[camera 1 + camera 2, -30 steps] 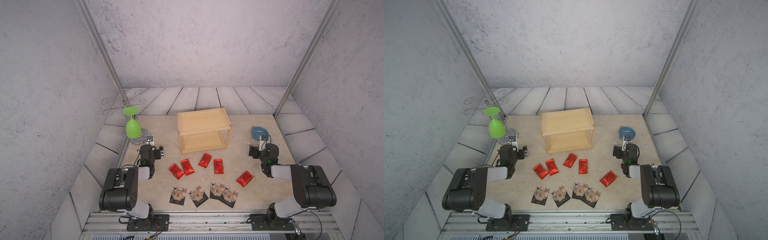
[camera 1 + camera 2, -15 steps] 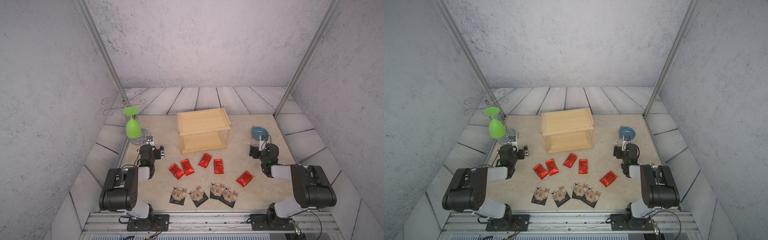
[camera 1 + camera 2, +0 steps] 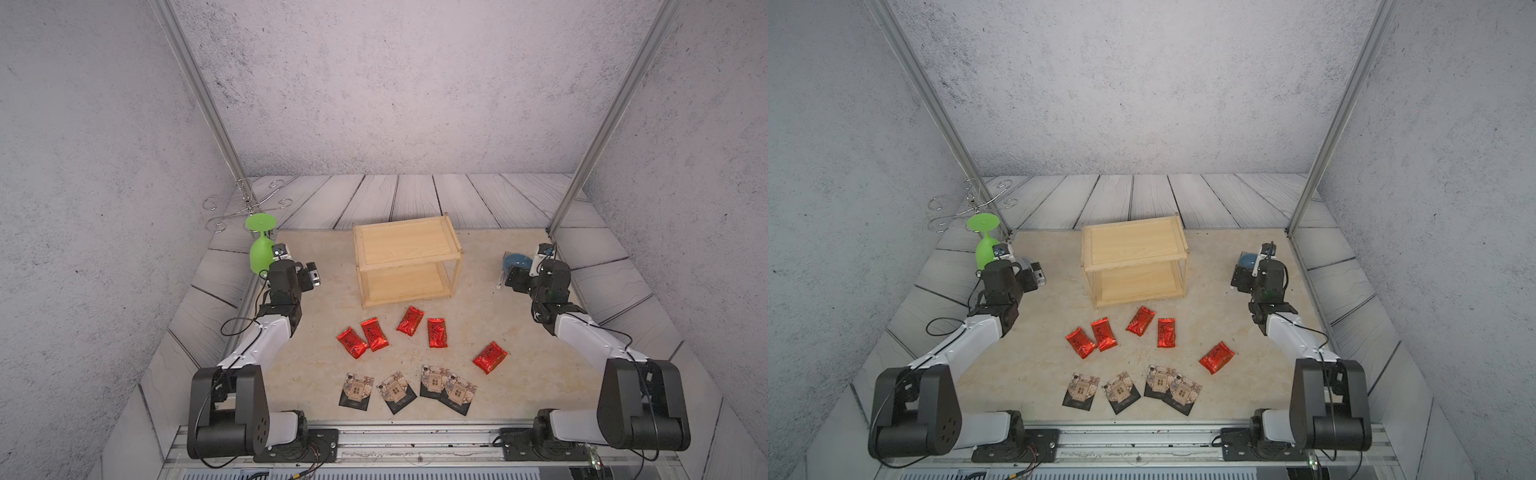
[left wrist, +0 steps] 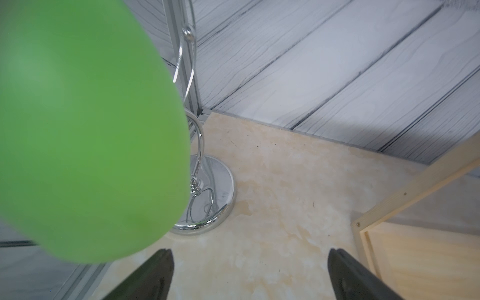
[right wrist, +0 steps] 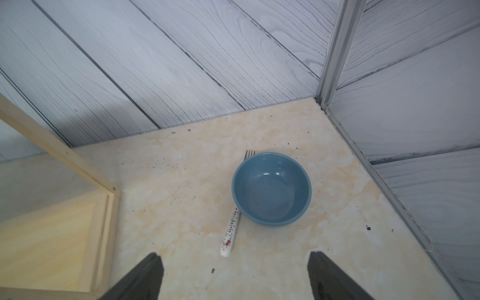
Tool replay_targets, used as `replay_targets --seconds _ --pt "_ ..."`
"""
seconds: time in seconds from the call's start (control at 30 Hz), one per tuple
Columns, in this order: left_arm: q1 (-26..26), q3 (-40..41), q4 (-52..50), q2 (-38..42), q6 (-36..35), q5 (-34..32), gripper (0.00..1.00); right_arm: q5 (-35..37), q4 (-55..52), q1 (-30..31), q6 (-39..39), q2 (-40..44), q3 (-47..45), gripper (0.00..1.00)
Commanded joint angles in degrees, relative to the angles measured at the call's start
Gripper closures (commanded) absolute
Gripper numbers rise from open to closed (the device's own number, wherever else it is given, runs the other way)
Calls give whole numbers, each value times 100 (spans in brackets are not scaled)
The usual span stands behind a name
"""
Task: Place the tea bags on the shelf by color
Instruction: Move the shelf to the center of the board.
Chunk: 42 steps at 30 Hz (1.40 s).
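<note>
Foil tea bags (image 3: 436,332) looked light, slippery, best pinched by an edge; left gripper (image 4: 249,259) and right gripper (image 5: 235,259) both gaped empty

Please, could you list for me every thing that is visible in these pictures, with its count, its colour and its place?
red tea bags: five, shiny red, loose on the table in front of the shelf
black tea bags: four, black with tan labels, in a row nearest the robot
shelf: one, light wood, mid-table at the back, both boards bare
glass: one, green, hanging upside down on the rack
rack: one, chrome, back corner on the left arm's side
bowl: one, blue, back corner on the right arm's side
fork: one, white handle, beside the bowl
table: one, beige
left gripper: black, open, near the glass
right gripper: black, open, near the bowl
</note>
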<state>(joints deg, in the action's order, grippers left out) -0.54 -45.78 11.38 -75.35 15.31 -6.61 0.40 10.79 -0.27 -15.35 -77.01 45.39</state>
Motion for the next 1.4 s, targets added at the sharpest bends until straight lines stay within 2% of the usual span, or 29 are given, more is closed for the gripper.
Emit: replay_targets --seconds 0.0,0.1,0.33,0.63,0.77,1.0,1.2,1.37 --pt "148 -553 -1434 281 1010 424 2 -989 -1219 52 -1163 112 467 8" --pt "490 -945 -1806 357 1414 990 1 -1823 -1636 131 -1482 -3 967 9" --pt "1166 -1694 -2171 -51 1847 1969 2 -2885 -1920 358 -1639 -431 1909 10" --pt "1442 -2313 -2103 -759 2019 2491 0 -2558 -2077 1317 -1312 -951 2486 15" --pt "1472 -2488 -1933 -997 2079 2631 6 -2180 -2051 1563 -1255 -981 2528 21" --pt "1581 -3028 -1757 -1516 2077 2785 15 -2151 -2010 1650 -1378 -1275 2808 40" --pt "1653 -3482 -1621 -1990 2180 2874 18 -2097 -2001 1669 -1409 -1494 3027 48" --pt "1680 -3829 -1531 -2360 2245 2870 18 -1955 -2034 1670 -1349 -1695 3284 48"
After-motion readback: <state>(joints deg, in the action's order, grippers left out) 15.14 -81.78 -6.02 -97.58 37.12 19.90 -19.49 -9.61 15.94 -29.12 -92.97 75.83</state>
